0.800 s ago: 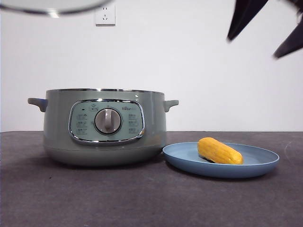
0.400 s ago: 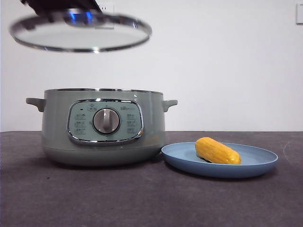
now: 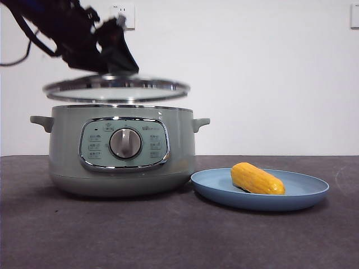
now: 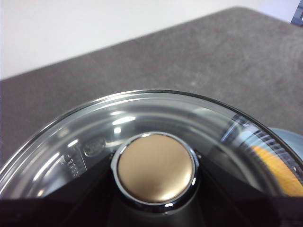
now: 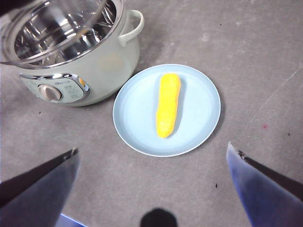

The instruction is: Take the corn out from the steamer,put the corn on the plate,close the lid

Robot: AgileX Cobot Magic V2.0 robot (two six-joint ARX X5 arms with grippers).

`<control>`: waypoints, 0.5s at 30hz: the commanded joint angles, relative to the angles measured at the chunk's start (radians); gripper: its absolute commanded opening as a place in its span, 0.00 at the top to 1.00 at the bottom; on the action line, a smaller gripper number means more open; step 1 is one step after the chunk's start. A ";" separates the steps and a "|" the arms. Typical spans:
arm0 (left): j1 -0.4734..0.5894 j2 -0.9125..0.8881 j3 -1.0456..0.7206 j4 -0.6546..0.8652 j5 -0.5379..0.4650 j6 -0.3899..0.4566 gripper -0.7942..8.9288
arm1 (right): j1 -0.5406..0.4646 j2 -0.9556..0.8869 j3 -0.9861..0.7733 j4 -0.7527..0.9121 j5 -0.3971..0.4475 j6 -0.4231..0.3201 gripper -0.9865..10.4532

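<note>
On the wide shallow light-blue plate (image 3: pixel 314 193) lay the short yellow-orange corn cob (image 3: pixel 257 179), on its side, near the middle, so the first two steps looked done. Only the closing was left. Just beside the plate on the dark grey table (image 3: pixel 168 235) stood the large round sage-green steamer pot (image 3: pixel 120 148) with its silver dial facing front; the plate's rim sat very near the pot's base, touching or not I could not tell.

Over the pot hung the low domed glass lid with chrome rim (image 3: pixel 116 88), close above the pot's rim but not seated, a thin gap showing between them, and roughly centred, the rim perhaps slightly tilted. My read: closing was nearly complete, needing a short straight lowering and then a release.

The left gripper (image 3: pixel 115 56) came in from the upper left of the front view, big and dark, angled down onto the lid's top. In its wrist view the round knob (image 4: pixel 155 168) sat clamped between the two black jaws, so the claw was closed on the knob and carrying the lid.

The right gripper (image 5: pixel 151 175) waited high above the table, looking down on plate and corn, jaws spread wide, holding nothing.

White wall behind, with a socket (image 3: pixel 124 14).
</note>
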 commanded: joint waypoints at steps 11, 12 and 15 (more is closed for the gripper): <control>-0.002 0.087 0.014 0.133 -0.030 0.013 0.93 | 0.001 -0.002 -0.009 -0.008 -0.028 0.001 0.39; -0.003 0.091 0.014 0.131 -0.031 0.013 0.93 | 0.001 -0.002 -0.009 -0.008 -0.028 0.001 0.39; -0.003 0.097 0.014 0.121 -0.031 0.013 0.93 | 0.001 -0.002 -0.009 -0.008 -0.027 0.000 0.39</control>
